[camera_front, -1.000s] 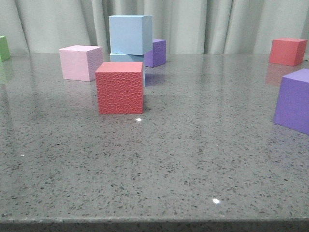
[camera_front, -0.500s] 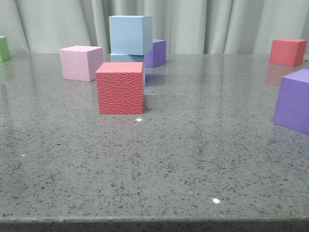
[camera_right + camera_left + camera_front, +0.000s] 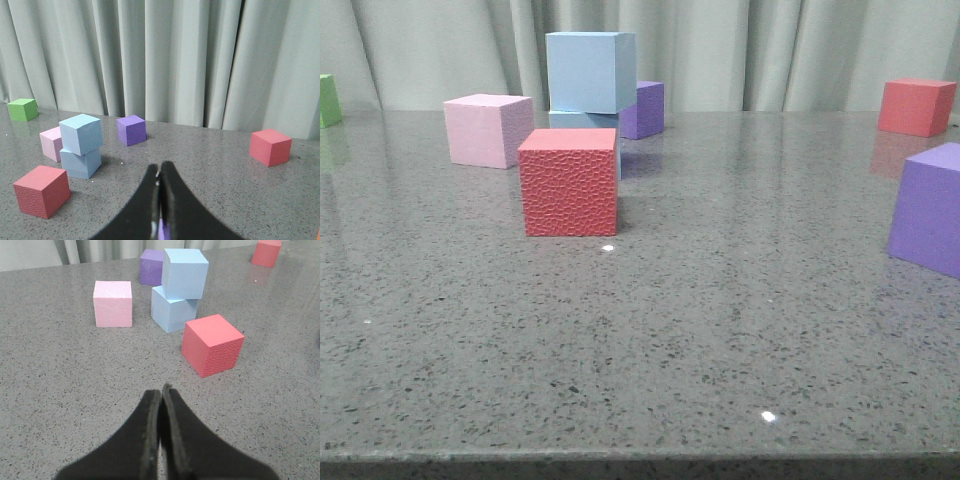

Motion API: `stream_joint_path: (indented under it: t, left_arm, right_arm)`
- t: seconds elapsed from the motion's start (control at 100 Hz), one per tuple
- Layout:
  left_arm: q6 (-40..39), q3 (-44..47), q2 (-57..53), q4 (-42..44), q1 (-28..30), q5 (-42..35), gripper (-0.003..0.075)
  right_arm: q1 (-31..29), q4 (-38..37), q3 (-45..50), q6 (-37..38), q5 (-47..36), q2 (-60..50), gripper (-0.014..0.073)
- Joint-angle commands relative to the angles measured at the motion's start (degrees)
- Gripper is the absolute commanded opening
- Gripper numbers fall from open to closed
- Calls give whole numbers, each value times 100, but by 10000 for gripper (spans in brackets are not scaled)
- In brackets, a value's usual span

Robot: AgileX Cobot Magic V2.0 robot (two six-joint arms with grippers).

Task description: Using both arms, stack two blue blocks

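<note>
Stack looks done: upper blue block [image 3: 588, 70] sitting on the lower blue block [image 3: 172, 314], twisted a bit off square but well supported, toward the far edge of the bench [image 3: 720, 330], left of middle. Left gripper [image 3: 161, 395] and right gripper [image 3: 159, 176] both pinched closed on nothing, well back from the tower, presumably so nothing gets bumped. Count: two blue, two red, two purple, one pink, one green.
</note>
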Motion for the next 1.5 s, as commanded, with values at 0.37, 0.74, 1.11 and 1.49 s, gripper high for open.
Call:
stream_joint_path:
  t: [0.37,0.74,1.11,1.49]
  left_arm:
    - [-16,-139,27,68,-33,-468,-19]
    - [-16,34,-50,161,101,-720,-18]
    - [933,970,-1039,-408,1214,-2176,-19]
    - [1093,2170,-2073,-1063,2657,-2938,-19]
  right_arm:
    - [-8,-129,-122,-6,-419,76,-112]
    - [-8,-129,-122,-6,-419,76,-112]
    - [-8,-129,-122,-6,-419,76,-112]
    - [-8,-129,-122,-6,-419,76,-112]
